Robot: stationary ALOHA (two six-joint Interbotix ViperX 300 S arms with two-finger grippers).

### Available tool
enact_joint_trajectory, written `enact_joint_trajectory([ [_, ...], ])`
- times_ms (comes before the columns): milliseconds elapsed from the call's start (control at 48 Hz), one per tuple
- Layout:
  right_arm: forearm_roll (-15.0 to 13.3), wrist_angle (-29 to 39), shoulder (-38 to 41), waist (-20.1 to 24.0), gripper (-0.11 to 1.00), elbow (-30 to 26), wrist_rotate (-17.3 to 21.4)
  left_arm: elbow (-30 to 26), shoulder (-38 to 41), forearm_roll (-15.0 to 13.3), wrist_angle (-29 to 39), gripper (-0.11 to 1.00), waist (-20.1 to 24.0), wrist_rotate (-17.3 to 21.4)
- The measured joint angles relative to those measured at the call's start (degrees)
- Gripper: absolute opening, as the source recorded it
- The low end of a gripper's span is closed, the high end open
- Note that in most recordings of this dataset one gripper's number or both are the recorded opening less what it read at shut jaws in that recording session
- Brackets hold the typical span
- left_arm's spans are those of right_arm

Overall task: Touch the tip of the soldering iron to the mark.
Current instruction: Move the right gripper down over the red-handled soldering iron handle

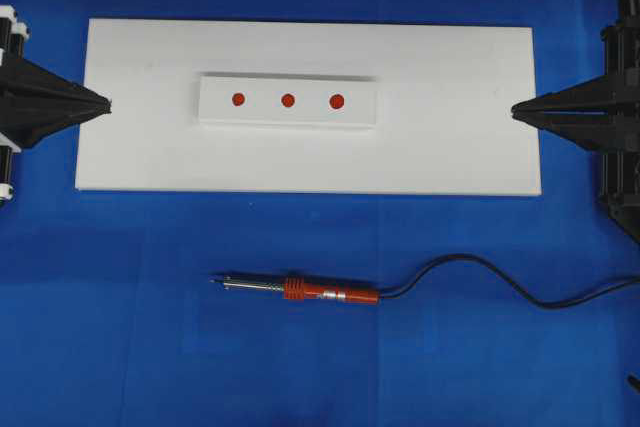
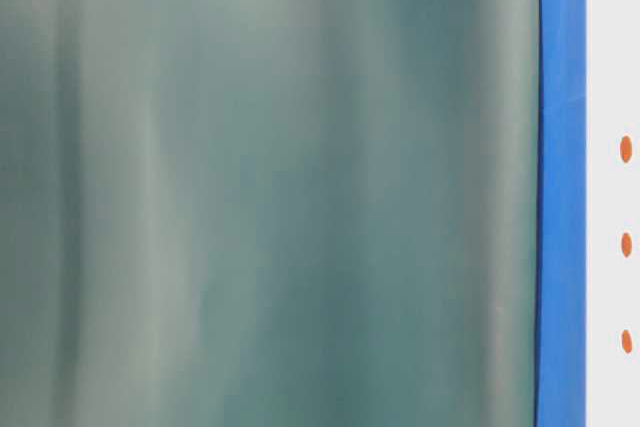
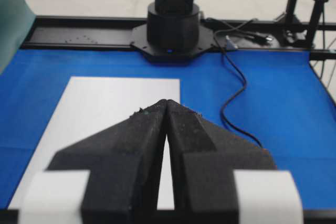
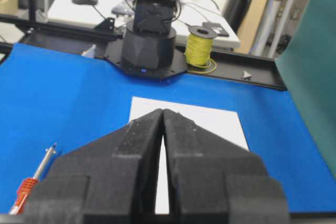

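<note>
The soldering iron (image 1: 300,290) was left lying on the blue mat (image 1: 120,327), untouched. The left gripper (image 1: 106,104) and the right gripper (image 1: 515,111) were both held closed, empty, at the white board's (image 1: 450,147) ends.

soldering iron (image 4: 32,181) handle cut off, black cord (image 1: 500,282) leaving frame

Your inventory, robot body only:
- Left pincer (image 3: 167,106): 2 matte black wedge-shaped fingers (image 3: 136,145), foam-like texture w/ small specks, tapering to a point; white tape bands (image 3: 55,195) at the finger roots.
- Right pincer (image 4: 163,114): same black wedge fingers (image 4: 197,150), no tape seen.
- Opposite arm base (image 3: 173,27): black round turret on octagonal plate, small blue light in front.
- Overhead: both arms black; white fittings (image 1: 8,22) on the left arm.
</note>
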Motion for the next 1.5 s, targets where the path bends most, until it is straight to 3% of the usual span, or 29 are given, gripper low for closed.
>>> enact_joint_trajectory([
  [125, 0.00, 0.88, 0.70, 0.09, -0.06, -0.18, 0.18, 0.00, -0.88, 0.00, 0.79, 0.00, -0.62, 0.00],
  [542, 0.18, 4.66, 7.47, 4.75, -0.04, -3.78, 3.16, 0.09, -0.79, 0.09, 1.14, 0.00, -0.70, 0.00],
  [667, 0.26, 4.57, 10.81, 6.59, 0.10, -4.66, 5.27, 0.09, -0.79, 0.00, 1.14, 0.00, -0.70, -0.09],
  [959, 0.26, 6.33, 24.52, 10.37, 0.90, -10.81, 12.39, 0.09, -0.79, 0.09, 1.14, 0.00, -0.62, -0.09],
  [1501, 0.35, 22.41, 54.58, 15.73, 0.87, -30.67, 21.71, 0.09, -0.88, 0.00, 1.14, 0.00, -0.70, -0.09],
])
